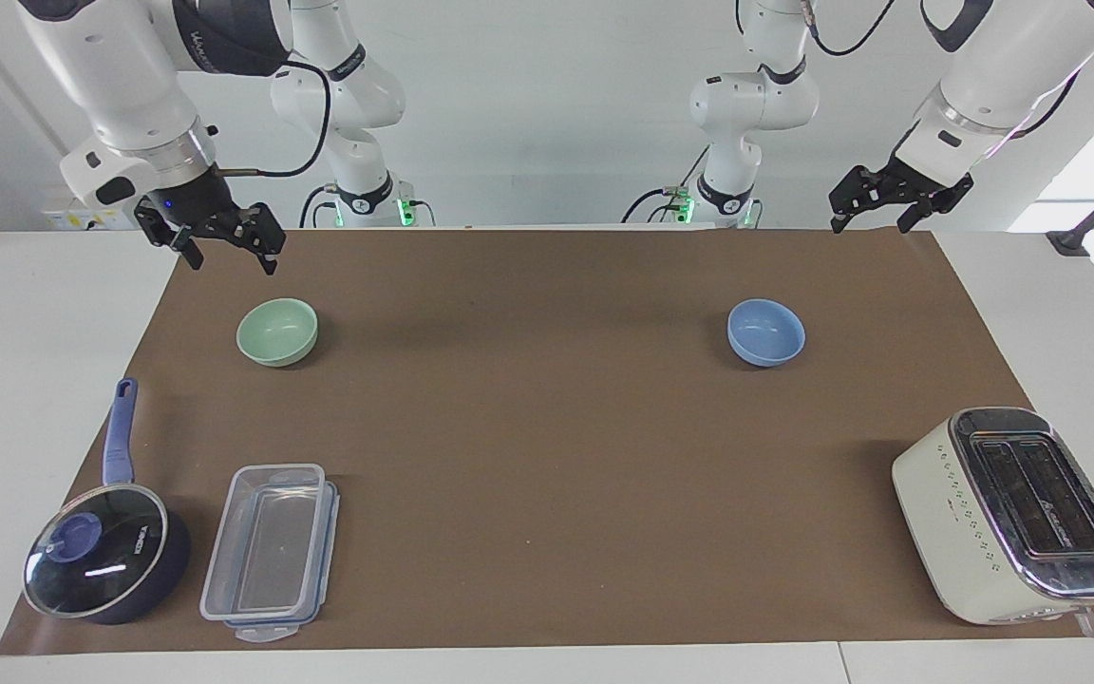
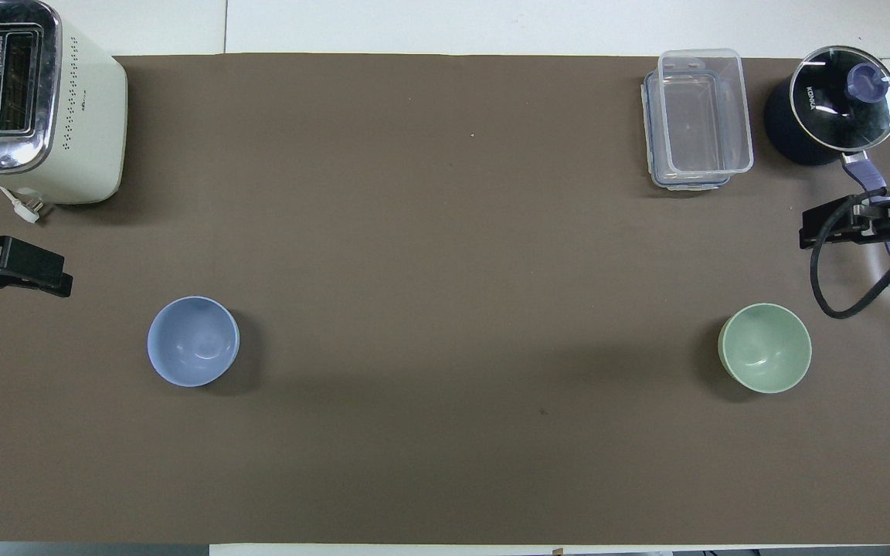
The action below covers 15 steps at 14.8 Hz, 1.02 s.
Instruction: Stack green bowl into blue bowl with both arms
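Note:
The green bowl (image 1: 277, 332) (image 2: 765, 347) stands upright on the brown mat toward the right arm's end. The blue bowl (image 1: 765, 332) (image 2: 193, 340) stands upright toward the left arm's end, level with it and far apart from it. My right gripper (image 1: 233, 265) (image 2: 839, 228) hangs open in the air over the mat's edge at its own end, above the green bowl and apart from it. My left gripper (image 1: 871, 226) (image 2: 28, 270) hangs open over the mat's edge at the other end, well clear of the blue bowl. Both hold nothing.
A cream toaster (image 1: 1012, 513) (image 2: 35, 100) stands at the mat's corner farthest from the robots, at the left arm's end. At the right arm's end stand a clear plastic container (image 1: 272, 551) (image 2: 698, 116) and a lidded dark blue saucepan (image 1: 105, 560) (image 2: 831, 104).

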Each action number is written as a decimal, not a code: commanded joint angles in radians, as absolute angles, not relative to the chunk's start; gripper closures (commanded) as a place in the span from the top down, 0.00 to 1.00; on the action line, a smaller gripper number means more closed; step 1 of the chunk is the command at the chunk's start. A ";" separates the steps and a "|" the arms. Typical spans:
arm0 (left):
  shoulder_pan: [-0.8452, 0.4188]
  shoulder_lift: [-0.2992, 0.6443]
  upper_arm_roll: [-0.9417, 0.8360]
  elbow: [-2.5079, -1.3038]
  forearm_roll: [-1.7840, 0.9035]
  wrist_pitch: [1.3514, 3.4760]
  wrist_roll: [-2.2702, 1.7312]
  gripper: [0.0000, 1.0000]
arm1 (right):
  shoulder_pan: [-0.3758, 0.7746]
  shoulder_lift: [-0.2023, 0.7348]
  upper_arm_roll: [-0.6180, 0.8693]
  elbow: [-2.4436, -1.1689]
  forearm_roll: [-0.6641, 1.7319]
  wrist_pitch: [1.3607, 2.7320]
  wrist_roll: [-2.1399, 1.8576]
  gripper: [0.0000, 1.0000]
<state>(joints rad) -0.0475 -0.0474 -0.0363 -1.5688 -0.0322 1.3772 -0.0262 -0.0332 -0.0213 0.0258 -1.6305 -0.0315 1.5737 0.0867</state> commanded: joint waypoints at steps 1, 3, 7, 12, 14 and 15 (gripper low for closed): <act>-0.052 -0.080 -0.032 -1.603 -0.046 1.381 -0.026 1.00 | -0.041 -0.029 0.028 -1.637 -0.025 1.583 0.098 1.00; -0.052 -0.083 -0.032 -1.608 -0.046 1.382 -0.028 1.00 | -0.041 -0.029 0.028 -1.637 -0.025 1.583 0.094 1.00; -0.045 -0.093 -0.032 -1.658 -0.046 1.460 -0.026 1.00 | -0.041 -0.032 0.028 -1.646 -0.025 1.582 0.098 1.00; -0.006 -0.153 -0.025 -2.026 -0.043 1.750 0.061 1.00 | -0.043 -0.038 0.028 -1.664 -0.025 1.583 0.087 1.00; 0.034 -0.157 -0.025 -2.149 -0.043 1.863 0.135 1.00 | -0.067 -0.070 0.028 -1.739 -0.025 1.636 0.086 1.00; 0.038 -0.146 -0.025 -2.186 -0.043 1.909 0.158 1.00 | -0.087 -0.098 0.026 -1.799 -0.018 1.679 0.078 1.00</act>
